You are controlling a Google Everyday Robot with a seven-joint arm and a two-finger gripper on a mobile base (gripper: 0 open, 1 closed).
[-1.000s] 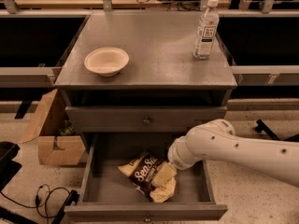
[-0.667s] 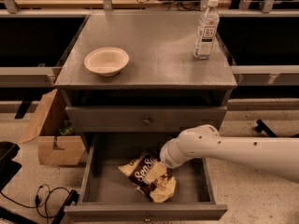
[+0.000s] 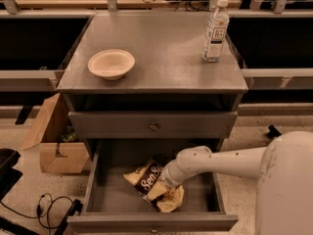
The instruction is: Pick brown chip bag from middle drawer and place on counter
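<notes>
The brown chip bag (image 3: 148, 179) lies crinkled on the floor of the open middle drawer (image 3: 105, 197), near its centre, with a pale chip picture at its lower right. My white arm reaches in from the right. The gripper (image 3: 167, 181) at its end is down in the drawer, right over the bag's right half; the wrist hides its tip. The grey counter (image 3: 161, 43) is the cabinet top above the drawers.
A cream bowl (image 3: 111, 62) sits on the counter's left and a water bottle (image 3: 215, 31) stands at its back right. A shut drawer (image 3: 153, 126) with a knob is above the open one. A cardboard box (image 3: 54, 143) and cables (image 3: 49, 205) are on the floor at left.
My arm has moved left and down inside the drawer, so the gripper end now sits over the chip bag. The bag, bowl and bottle have not moved.
</notes>
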